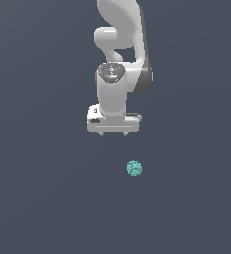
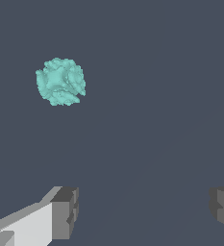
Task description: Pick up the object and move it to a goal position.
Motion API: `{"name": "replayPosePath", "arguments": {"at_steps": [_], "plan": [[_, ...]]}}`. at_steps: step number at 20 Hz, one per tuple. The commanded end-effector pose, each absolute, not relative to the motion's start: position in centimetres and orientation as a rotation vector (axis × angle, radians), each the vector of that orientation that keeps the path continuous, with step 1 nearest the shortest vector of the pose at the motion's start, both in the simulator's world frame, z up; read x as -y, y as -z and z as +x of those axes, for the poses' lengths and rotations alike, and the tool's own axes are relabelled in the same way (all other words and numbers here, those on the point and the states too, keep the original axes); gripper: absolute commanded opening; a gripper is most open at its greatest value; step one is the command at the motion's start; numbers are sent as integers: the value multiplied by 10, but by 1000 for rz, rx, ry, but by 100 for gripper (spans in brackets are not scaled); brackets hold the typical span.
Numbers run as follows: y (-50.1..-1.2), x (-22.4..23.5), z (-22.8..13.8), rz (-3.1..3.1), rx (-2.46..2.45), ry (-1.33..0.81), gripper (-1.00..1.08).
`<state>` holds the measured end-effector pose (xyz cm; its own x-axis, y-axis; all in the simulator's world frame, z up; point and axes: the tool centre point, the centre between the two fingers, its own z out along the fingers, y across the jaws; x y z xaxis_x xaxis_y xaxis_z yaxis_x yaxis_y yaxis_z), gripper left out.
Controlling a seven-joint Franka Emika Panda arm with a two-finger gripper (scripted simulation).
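Note:
The object (image 1: 134, 168) is a small teal-green, bumpy, roughly round lump lying on the dark grey floor; the wrist view shows the object (image 2: 60, 81) larger and well apart from the fingers. My white gripper (image 1: 113, 134) hangs above and behind it, slightly toward the exterior view's left, with only short fingertip stubs showing below the hand. In the wrist view the gripper (image 2: 144, 211) is open, its two fingers (image 2: 65, 211) spread wide with nothing between them.
The white arm (image 1: 119, 44) rises behind the gripper toward the top of the exterior view. All around lies a plain dark grey floor (image 1: 47, 198).

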<state>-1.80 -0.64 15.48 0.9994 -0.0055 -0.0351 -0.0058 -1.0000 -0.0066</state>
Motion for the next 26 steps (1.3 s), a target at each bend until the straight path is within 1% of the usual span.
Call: {"name": "replayPosePath", "arguments": {"at_steps": [1, 10, 17, 26], "plan": [[-155, 6, -18, -3134, -9, -55, 100], [-150, -19, -20, -3111, 73, -74, 100], [-150, -19, -19, -3112, 73, -74, 100], [-141, -30, 3, -3118, 94, -61, 100]]}}
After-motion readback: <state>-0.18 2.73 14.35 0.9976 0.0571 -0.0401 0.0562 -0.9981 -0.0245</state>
